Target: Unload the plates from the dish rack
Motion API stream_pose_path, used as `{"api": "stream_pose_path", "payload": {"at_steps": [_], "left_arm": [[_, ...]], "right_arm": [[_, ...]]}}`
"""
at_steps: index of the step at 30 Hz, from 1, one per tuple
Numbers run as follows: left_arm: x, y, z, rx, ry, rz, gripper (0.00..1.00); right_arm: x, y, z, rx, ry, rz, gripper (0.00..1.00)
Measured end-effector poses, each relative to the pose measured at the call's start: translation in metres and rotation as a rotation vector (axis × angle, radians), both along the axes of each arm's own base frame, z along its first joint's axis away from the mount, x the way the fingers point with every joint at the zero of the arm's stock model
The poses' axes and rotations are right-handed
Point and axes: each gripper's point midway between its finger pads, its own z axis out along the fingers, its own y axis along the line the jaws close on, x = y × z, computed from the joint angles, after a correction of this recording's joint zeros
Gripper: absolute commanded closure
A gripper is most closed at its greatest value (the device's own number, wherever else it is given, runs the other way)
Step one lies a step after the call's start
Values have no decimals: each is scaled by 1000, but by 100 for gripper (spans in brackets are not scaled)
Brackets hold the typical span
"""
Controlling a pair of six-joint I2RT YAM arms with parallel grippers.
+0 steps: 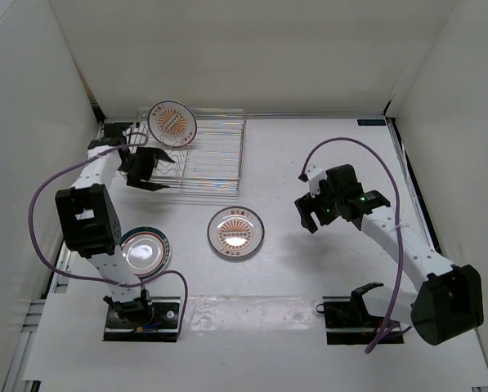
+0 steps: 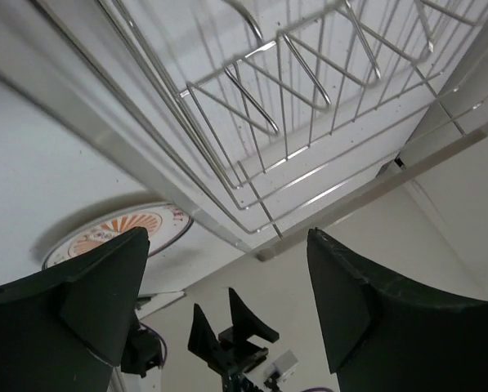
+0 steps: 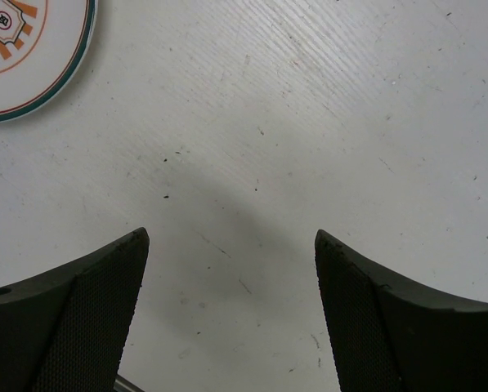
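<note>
Dish rack of thin silvery wire with zigzag dividers [image 1: 211, 159] sits on a matte white table [image 1: 309, 155]. White walls [image 1: 227, 49] close in behind it and on both sides.

One small round white plate with an orange sunburst centre [image 1: 172, 122] stands tilted at the rack's far-left corner, not yet unloaded. A second sunburst plate [image 1: 236, 232] lies flat just on the near side of the rack. A plain pale-centred plate [image 1: 145, 251] lies flat further off, near-left.

Left gripper [image 1: 149, 170] is at the rack's near-left corner, jaws spread, empty. Right gripper [image 1: 313, 212] is well right of the rack, jaws spread, empty.

Judgement: the plate is light, rigid, glaze-slick and chippable. Pinch the upper rim and lift clear of the wires. The wall behind the rack limits approach.
</note>
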Motion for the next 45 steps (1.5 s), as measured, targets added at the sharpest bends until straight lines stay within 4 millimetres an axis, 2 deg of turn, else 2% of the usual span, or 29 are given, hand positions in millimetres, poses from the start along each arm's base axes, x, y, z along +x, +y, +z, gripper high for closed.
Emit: {"api": "stream_pose_path", "payload": {"at_steps": [6,7,8,11,15,18,21,23,25,29,32,37,45], "left_arm": [[-5,5,44,46,-1,-13,8],[-5,8,52,62,-18,-10,7],[-5,12,59,85,-43,-10,0],[8,28,84,173,-189,-23,0],[50,55,117,352,-505,-116,0],[92,74,135,489,-694,-189,0],[141,87,146,592,-839,-245,1],[164,92,139,644,-895,-280,1],[181,95,122,705,-920,-328,0],[203,89,90,819,-951,-445,0],[215,77,74,875,-970,-506,0],[234,64,68,951,-1040,-547,0],[252,70,60,1006,-1098,-546,6]], "right_arm": [[-2,0,0,8,-8,-1,16],[-4,-1,-2,8,-8,-2,16],[-7,-3,-3,8,-8,-2,16],[-14,-5,-8,4,0,-2,16],[-16,-6,-10,0,8,-1,16],[-17,-7,-10,-1,12,-1,15],[-21,-8,-12,-6,28,7,15],[-25,-8,-13,-9,43,15,15],[-26,-8,-12,-13,56,22,15],[-21,-6,-2,-21,50,36,13],[-13,-4,5,-29,48,41,13],[-5,-3,5,-59,71,57,13],[3,-7,2,-93,80,54,13]]}}
